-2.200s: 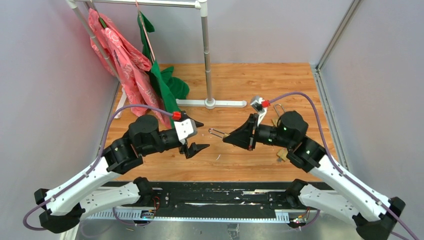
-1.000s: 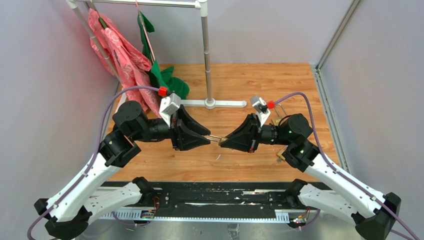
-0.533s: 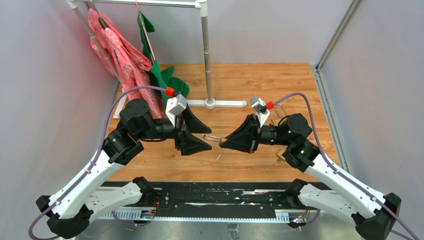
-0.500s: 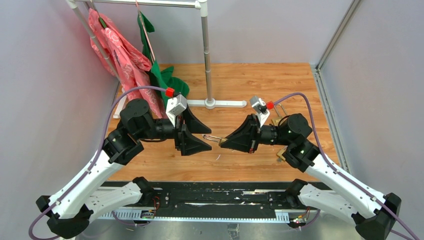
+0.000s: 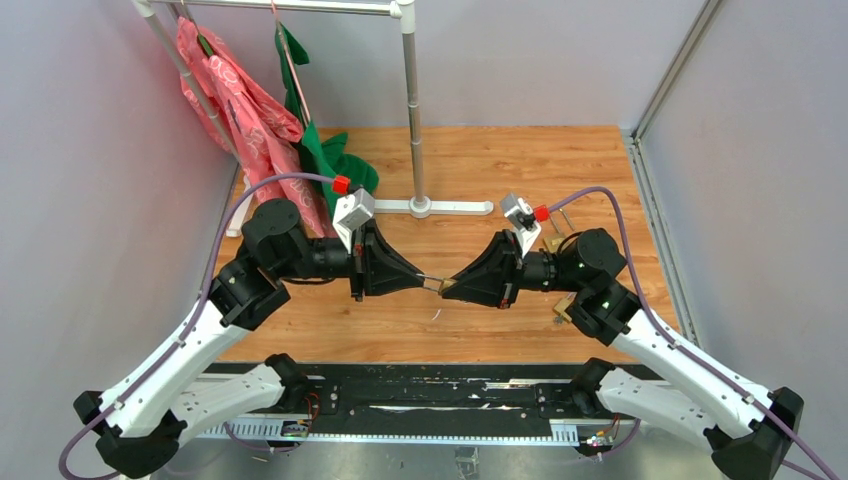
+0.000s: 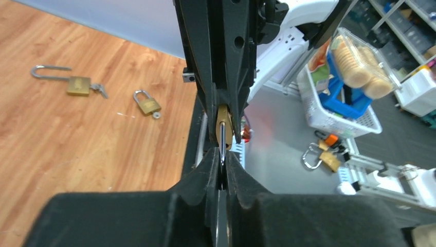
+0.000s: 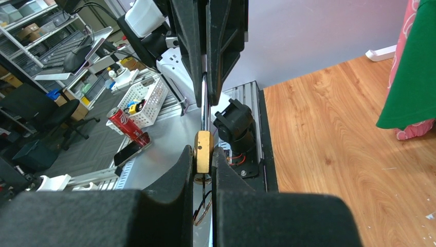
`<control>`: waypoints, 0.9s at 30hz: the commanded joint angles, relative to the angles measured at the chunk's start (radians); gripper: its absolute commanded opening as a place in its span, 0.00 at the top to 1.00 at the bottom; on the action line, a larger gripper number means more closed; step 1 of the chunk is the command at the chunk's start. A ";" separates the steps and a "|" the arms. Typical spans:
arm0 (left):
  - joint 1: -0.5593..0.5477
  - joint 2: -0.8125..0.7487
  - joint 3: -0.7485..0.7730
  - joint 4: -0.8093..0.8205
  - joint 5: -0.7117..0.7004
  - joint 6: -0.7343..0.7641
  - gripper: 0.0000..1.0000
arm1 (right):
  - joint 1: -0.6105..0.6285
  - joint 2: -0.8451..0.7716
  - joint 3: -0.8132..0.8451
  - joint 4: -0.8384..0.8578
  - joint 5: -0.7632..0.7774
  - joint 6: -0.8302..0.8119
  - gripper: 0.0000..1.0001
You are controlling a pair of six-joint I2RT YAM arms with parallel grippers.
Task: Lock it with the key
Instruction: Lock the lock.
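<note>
Basket w/ biscuit pack; padlock aloft

Left gripper: half a second ago its fingers stood wide apart; now they are closed on the shackle of the padlock.
Its place: 2.2 s ago it hung lower, turned another way; now its tip meets the right gripper.
Shackle: earlier free in the air, now pinched.
</note>
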 commanded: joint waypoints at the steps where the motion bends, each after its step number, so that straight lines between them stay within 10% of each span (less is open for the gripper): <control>1: 0.004 0.021 -0.016 0.064 0.041 -0.042 0.95 | -0.004 -0.022 0.016 0.042 0.012 -0.017 1.00; 27: 0.004 0.005 -0.077 0.160 0.082 -0.126 1.00 | -0.001 -0.026 0.004 0.027 0.077 -0.117 1.00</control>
